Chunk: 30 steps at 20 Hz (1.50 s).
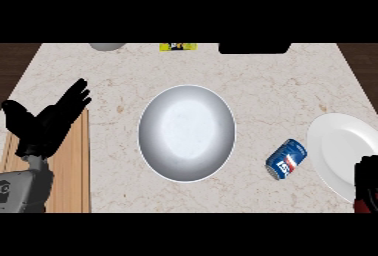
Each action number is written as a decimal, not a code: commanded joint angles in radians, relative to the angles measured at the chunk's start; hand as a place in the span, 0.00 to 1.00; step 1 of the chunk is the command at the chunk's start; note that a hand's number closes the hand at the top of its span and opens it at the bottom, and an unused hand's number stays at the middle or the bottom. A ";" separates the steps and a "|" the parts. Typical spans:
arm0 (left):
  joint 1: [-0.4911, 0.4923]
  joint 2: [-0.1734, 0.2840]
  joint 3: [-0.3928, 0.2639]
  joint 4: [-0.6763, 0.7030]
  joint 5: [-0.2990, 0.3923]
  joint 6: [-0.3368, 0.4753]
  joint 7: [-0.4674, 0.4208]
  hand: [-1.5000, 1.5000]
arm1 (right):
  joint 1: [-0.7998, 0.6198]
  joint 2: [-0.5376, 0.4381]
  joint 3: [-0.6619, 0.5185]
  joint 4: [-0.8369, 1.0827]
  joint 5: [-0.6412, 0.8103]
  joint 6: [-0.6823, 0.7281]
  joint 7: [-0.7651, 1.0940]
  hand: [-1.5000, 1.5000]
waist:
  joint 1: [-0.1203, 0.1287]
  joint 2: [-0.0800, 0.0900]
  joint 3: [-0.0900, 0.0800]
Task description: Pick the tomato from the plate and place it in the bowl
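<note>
A large grey bowl [187, 132] sits in the middle of the counter. The white plate [339, 150] lies at the right edge, partly cut off by the view. Over the plate's lower right part, my right hand [367, 180] shows only as curled black fingers at the view's edge. A sliver of red tomato [359, 204] peeks out under them, and the rest of it is hidden. My left hand [52, 120] rests open at the left, fingers up, above a wooden board.
A blue soda can [286, 159] lies on its side between bowl and plate. A wooden cutting board [70, 170] lies at the left. At the back edge are a grey object [108, 46], a yellow item [178, 47] and a black object [255, 48].
</note>
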<state>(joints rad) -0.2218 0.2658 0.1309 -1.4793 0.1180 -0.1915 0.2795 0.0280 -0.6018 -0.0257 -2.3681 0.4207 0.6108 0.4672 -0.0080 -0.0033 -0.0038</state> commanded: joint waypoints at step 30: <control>0.016 -0.013 -0.002 -0.049 0.002 -0.029 0.013 0.50 | -0.913 0.600 0.321 1.018 0.265 -0.406 0.192 1.00 | 0.032 0.010 0.004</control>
<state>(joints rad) -0.2214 0.2483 0.1224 -1.5097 0.1082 -0.2063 0.2966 -0.8998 -0.0236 0.3127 -1.5219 0.6761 0.2970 0.7847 0.0195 0.0044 -0.0008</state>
